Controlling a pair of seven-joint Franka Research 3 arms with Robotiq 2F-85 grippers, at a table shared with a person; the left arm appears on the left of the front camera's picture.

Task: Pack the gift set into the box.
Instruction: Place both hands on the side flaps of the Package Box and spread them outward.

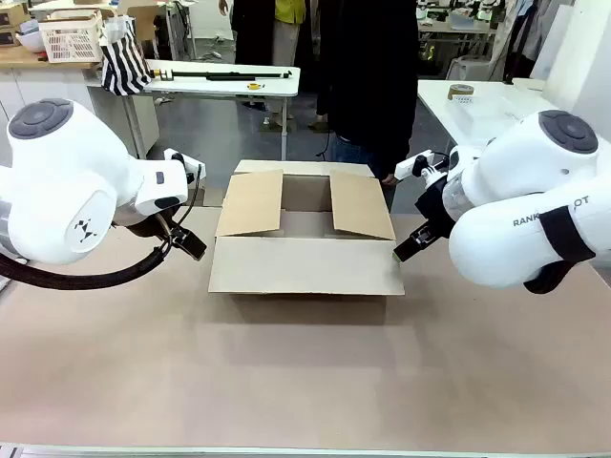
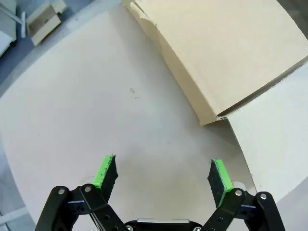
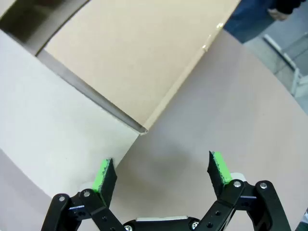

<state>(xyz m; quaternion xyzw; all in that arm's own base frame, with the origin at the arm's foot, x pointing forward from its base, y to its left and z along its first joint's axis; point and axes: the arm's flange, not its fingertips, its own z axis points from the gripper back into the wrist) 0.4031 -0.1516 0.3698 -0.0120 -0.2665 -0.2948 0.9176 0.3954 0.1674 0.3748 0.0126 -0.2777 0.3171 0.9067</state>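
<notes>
Box flanked by left end effector, right end effector.

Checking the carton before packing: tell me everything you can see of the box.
The box is plain brown corrugated cardboard, rectangular, unprinted. It stands upright on the table, top open: the near flap folds out toward the robot, the side flaps slant beside the opening. Only the table touches it; the open left gripper and right gripper flank it.
</notes>
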